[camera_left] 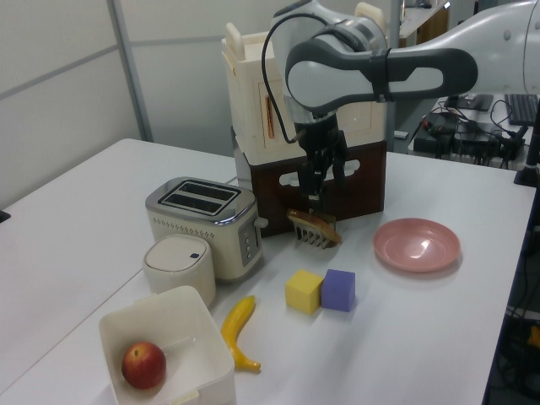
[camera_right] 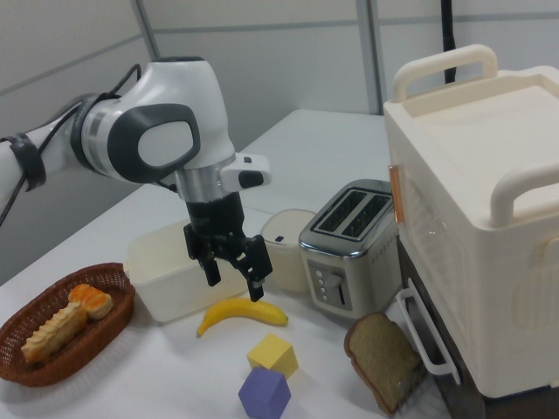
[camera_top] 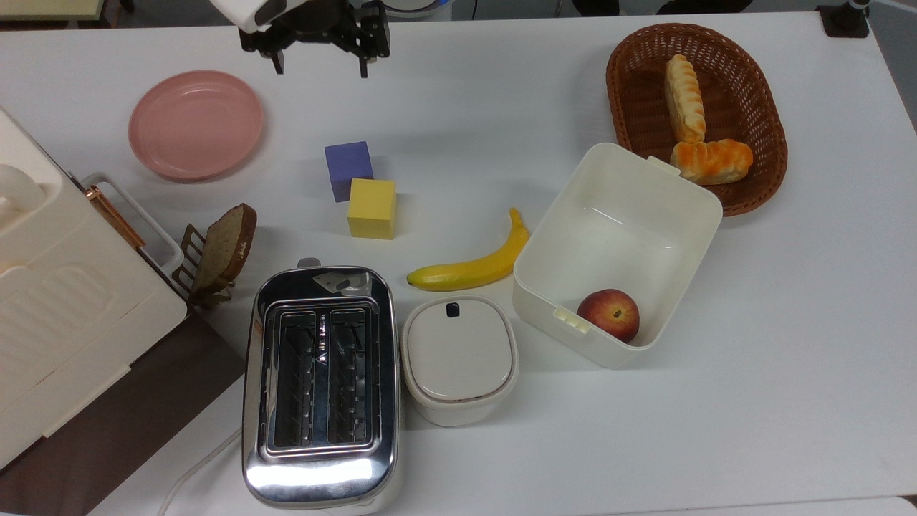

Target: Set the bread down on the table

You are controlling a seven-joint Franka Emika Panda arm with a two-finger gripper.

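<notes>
While the white table [camera_top: 788, 358] is stretching out beneath everything, the gripper [camera_top: 319, 63] is hanging above its far edge in the top view with its two fingers spread wide apart and nothing between them. In the right view the gripper [camera_right: 234, 279] is pointing down, raised clear of the tabletop.

Toward the top view's lower left of the gripper, the cream oven [camera_top: 64, 308] is sitting on a brown base. Well below the gripper in the top view, the chrome toaster [camera_top: 320, 387] is standing with both slots empty, and the lidded cream container [camera_top: 458, 358] is sitting just beside it. Off to the top view's lower right, the open white box [camera_top: 623, 208] is holding a peach [camera_top: 608, 314].

Far to the top view's right of the gripper, the brown wicker basket [camera_top: 759, 93] is holding the bread [camera_top: 684, 99], which is lying lengthwise, with its lower end touching the orange-topped roll [camera_top: 711, 160].

Just to the top view's lower left of the gripper, the pink plate [camera_top: 195, 123] is lying flat. Below the gripper, the banana [camera_top: 473, 266] is curving beside the box, the brown bread slice [camera_top: 226, 246] is leaning in a small rack, and the purple cube [camera_top: 348, 169] and yellow cube [camera_top: 372, 208] are touching at a corner.
</notes>
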